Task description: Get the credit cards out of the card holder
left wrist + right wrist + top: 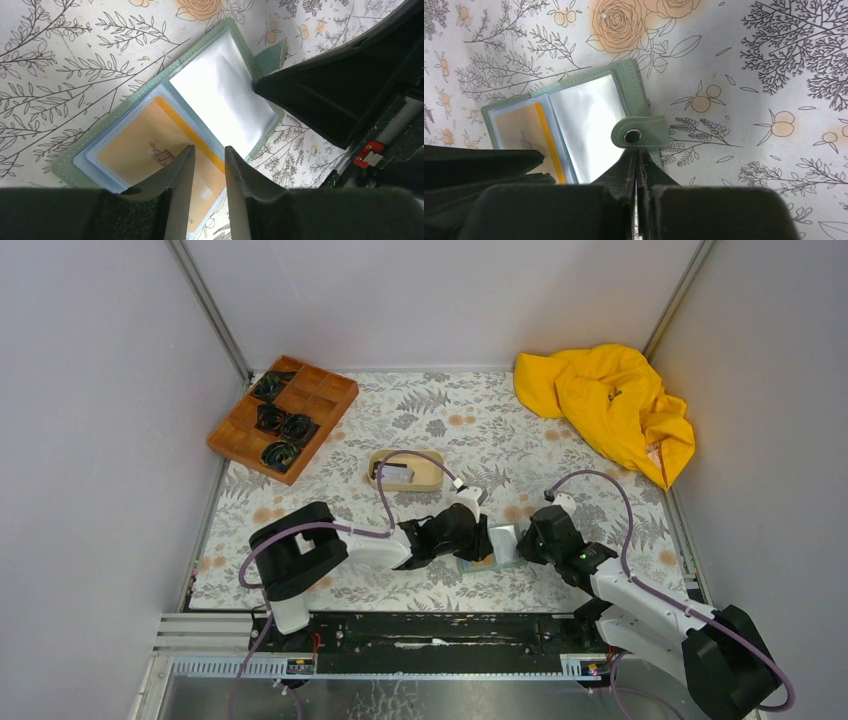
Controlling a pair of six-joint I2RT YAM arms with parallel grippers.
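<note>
Teal-edged and pale blue inside, the card holder (165, 90) lies spread open and flat on the flowered tablecloth (734, 60), between the two arms near the front of the table. A tan-orange card (145, 140) sits in one clear pocket. The other pocket glares white, so I cannot tell whether it holds a card.

The right gripper (636, 152) has its fingers pressed fully together, their tips down at the holder's outer edge just below the snap tab (640, 134). It looks to be pinning that side down. Whether it pinches anything thin I cannot tell.

The left gripper (210, 150) hangs over the orange card's pocket with a narrow gap between its fingers. Nothing sits in that gap, and the card shows flat behind it.

Further back, a whitish thing with a dark part (396, 474) lies in the beige oval tray (432, 478), possibly a card already out.

I judge the step in hand to be drawing out the orange card. The holder is opened and braced, but the card is not yet gripped.

The next move calls for the left fingers to catch the card's free edge at the pocket mouth. They should then slide it out along the sleeve, not lift it, while the right side keeps the holder from dragging along.
</note>
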